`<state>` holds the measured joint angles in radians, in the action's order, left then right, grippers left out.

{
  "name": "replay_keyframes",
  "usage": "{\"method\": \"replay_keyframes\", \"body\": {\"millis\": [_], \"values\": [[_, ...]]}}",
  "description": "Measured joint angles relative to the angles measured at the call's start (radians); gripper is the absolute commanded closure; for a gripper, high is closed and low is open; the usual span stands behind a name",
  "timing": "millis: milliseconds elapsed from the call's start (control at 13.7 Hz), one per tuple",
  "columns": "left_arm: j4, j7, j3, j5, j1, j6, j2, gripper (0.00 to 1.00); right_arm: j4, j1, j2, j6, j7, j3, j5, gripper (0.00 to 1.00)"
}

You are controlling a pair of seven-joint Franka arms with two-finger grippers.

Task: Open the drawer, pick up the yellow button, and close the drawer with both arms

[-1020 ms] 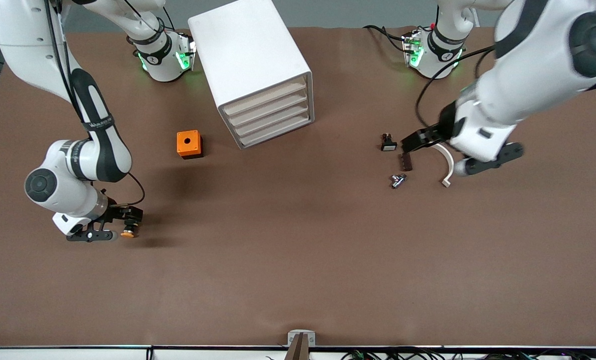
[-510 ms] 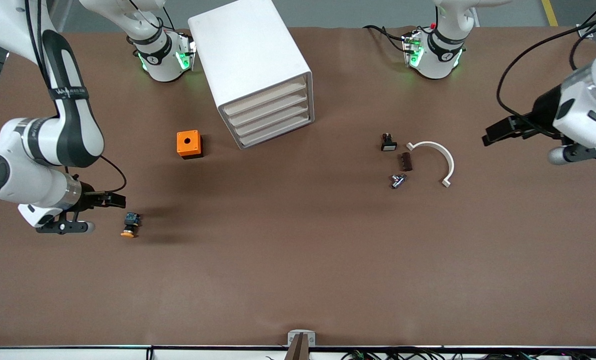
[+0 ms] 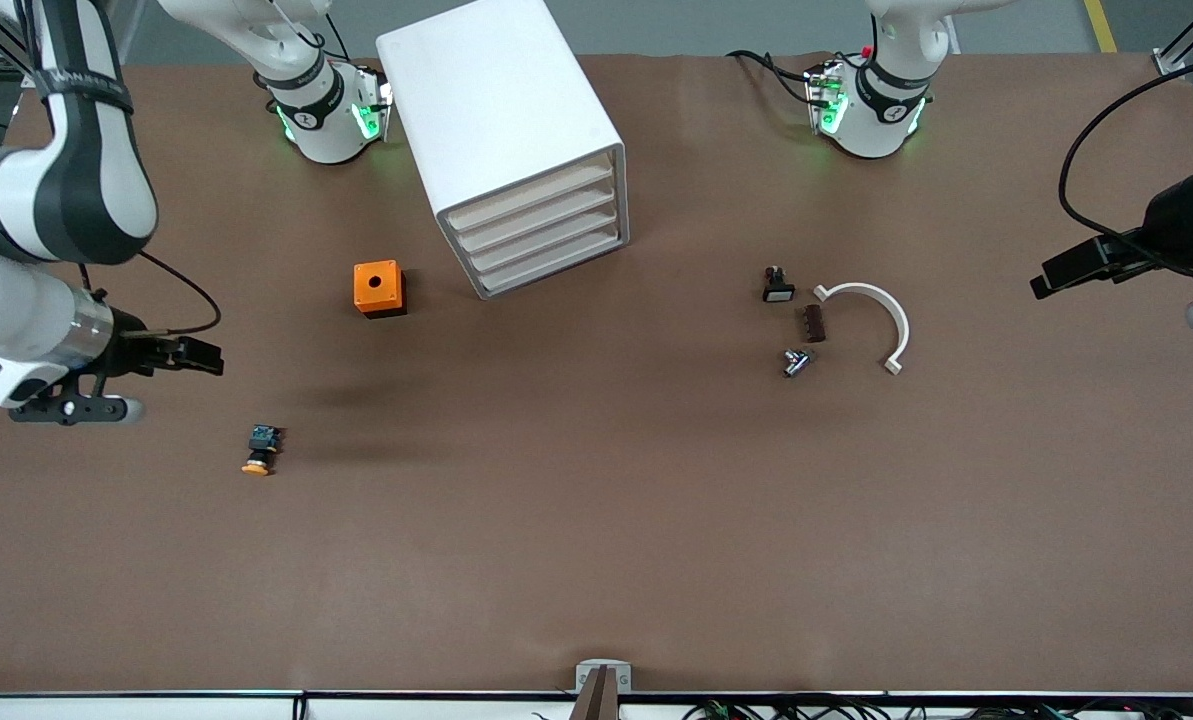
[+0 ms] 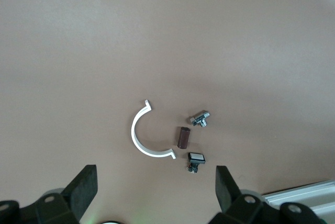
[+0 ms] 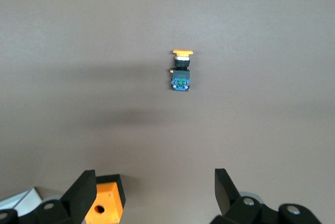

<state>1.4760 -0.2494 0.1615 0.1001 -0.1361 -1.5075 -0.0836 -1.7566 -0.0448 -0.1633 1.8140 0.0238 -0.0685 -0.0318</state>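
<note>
A: We are seeing the right gripper (image 3: 201,356) hanging in the air over bare table (image 3: 596,560) at the right arm's end, its fingers (image 5: 84,190) spread apart and holding nothing.

B: And the button (image 3: 260,451)? We are finding it lying on its side on the table, at about five o'clock from that gripper in the front view — orange cap toward the front camera, bluish end toward the cabinet (image 3: 501,130).

A: Agreed. The wrist view is showing the same button (image 5: 181,71) alone on the brown surface, apart from both fingers.

B: The left gripper (image 3: 1046,280) is hovering over the left arm's end of the table, released as well — we are seeing its fingers (image 4: 86,187) wide apart with nothing between them.

A: The drawer (image 3: 531,195), top of four, is sitting flush with the others, shut.

B: The orange cube (image 3: 378,288) is standing at about eight o'clock from the cabinet, and the white curved piece (image 3: 897,311) is lying with a few small parts near the table's middle, toward the left arm's end.
</note>
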Motion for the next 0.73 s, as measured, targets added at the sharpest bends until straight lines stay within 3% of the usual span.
{"method": "replay_keyframes", "body": {"millis": [292,583,729], "values": [[-0.001,0.027,-0.005,-0.012,-0.002,-0.017,-0.001,0.01,0.004,0.001,0.086,-0.076,0.0,-0.004,0.0,0.0],[0.004,0.096,-0.167,-0.015,0.128,-0.021,-0.001,0.01,0.014,0.002,0.122,-0.126,0.0,-0.008,0.0,0.0],[0.01,0.114,-0.188,-0.015,0.146,-0.021,-0.001,0.01,0.048,0.002,0.126,-0.168,0.0,-0.008,0.001,0.0]]}}
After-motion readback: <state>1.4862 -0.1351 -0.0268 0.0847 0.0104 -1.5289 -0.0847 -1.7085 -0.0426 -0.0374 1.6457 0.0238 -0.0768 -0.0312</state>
